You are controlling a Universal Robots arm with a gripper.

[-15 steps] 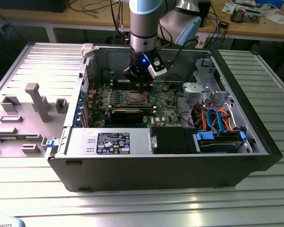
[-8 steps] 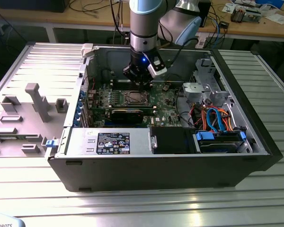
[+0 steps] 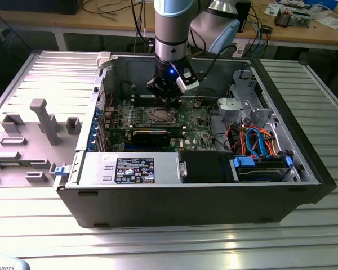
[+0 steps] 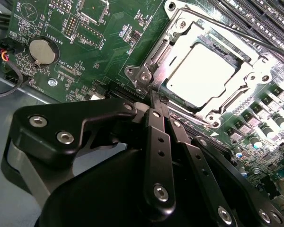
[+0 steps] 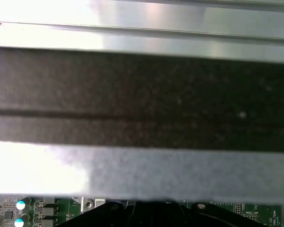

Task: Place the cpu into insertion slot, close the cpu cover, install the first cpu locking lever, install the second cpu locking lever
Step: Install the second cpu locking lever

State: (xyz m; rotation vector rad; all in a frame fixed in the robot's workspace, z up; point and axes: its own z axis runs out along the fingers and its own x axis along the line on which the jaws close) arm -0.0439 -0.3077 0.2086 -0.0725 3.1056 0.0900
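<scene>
CPU work stands well along: the small flat square chip with its pale silver-grey metal top (image 4: 201, 75) lies seated in the square silver-rimmed insertion slot (image 3: 158, 116) on the green circuit board (image 4: 104, 47), and the thin silver metal frame cover (image 4: 180, 35) with its square cut-out lies flat around it, so the chip shows through the opening. Going from the exterior view's left, a grey moulded fixture tray (image 3: 28, 140) rests on the ribbed metal counter (image 3: 169, 242) beside the open black computer case (image 3: 203, 199); the board with the slot sits mid-case, and blue and orange cables (image 3: 259, 140) bunch at the right. The black pincer (image 4: 156, 101) hangs just behind the slot in the exterior view; in the second wrist view its fingers are drawn together to a narrow point, holding nothing, the tip touching or almost touching the cover's corner by a thin wire locking lever (image 4: 236, 35) running along the frame's far edge. My judgement of the risk: the narrow tip could slip off a springy lever and gouge the board, or press the cover skewed onto the chip.
</scene>
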